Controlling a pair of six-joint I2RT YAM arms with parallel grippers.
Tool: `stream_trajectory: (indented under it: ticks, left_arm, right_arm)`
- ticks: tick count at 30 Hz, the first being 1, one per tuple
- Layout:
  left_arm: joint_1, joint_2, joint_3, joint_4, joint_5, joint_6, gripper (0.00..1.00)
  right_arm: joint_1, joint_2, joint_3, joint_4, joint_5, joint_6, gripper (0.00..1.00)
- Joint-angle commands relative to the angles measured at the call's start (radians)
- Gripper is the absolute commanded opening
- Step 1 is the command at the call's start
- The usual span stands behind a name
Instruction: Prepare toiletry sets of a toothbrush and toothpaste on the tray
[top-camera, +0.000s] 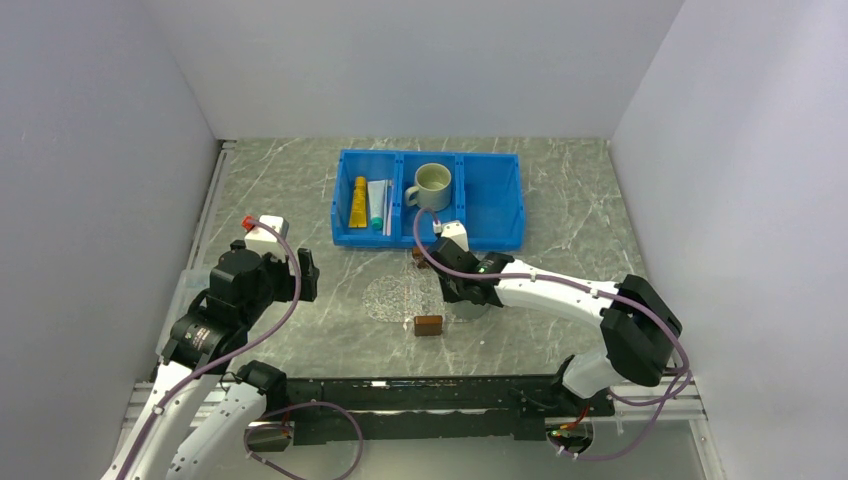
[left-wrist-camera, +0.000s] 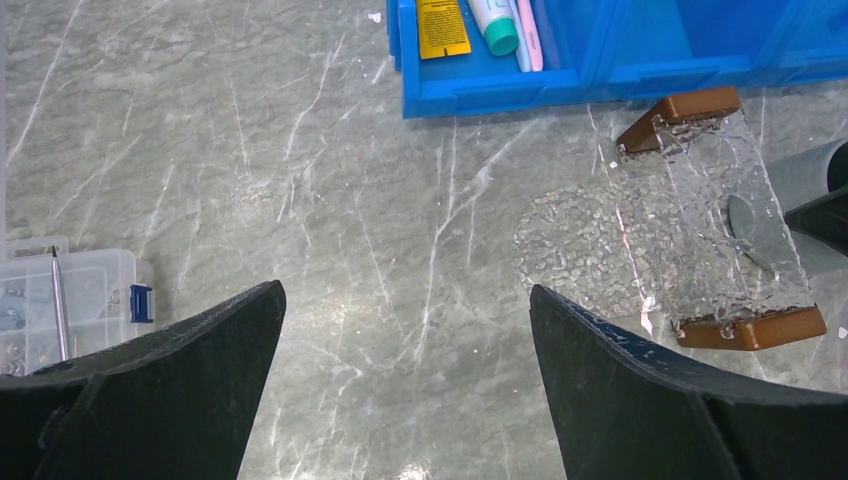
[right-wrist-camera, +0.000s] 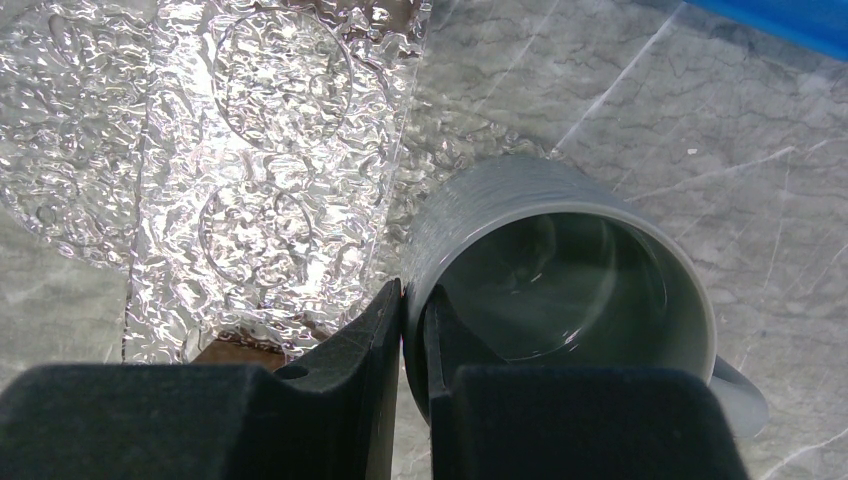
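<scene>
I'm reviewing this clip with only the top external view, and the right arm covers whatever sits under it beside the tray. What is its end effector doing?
Observer: In the right wrist view, the right end effector is shut on the rim of a grey mug, one finger inside the wall and one outside.
Operator: Is anything in the mug?
Observer: No, its inside shows empty.
Operator: And the left end effector?
Observer: In the left wrist view, the left end effector is open and holding nothing, with the tray off to its right.
</scene>
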Motion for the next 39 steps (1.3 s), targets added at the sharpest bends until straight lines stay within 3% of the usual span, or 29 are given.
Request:
stream_trajectory:
  ticks: [1,7,11,39]
  left_arm:
    - [0.005,-0.003,0.007,0.015,0.009,-0.008,0.99]
    - [0.006,-0.003,0.007,0.015,0.011,-0.008,0.99]
    - [0.006,-0.001,0.008,0.015,0.011,-0.009,0.99]
    - [0.007,0.000,0.008,0.015,0.011,-0.007,0.99]
  right_arm:
    - [0.007,-0.011,0.044,0.055,0.057,0.007,0.00]
    - [0.012,-0.007,0.043,0.053,0.057,0.014,0.00]
    - [0.012,-0.004,0.049,0.046,0.061,0.017,0.11]
    - [0.021,-0.044,0.105,-0.031,0.095,0.022,0.30]
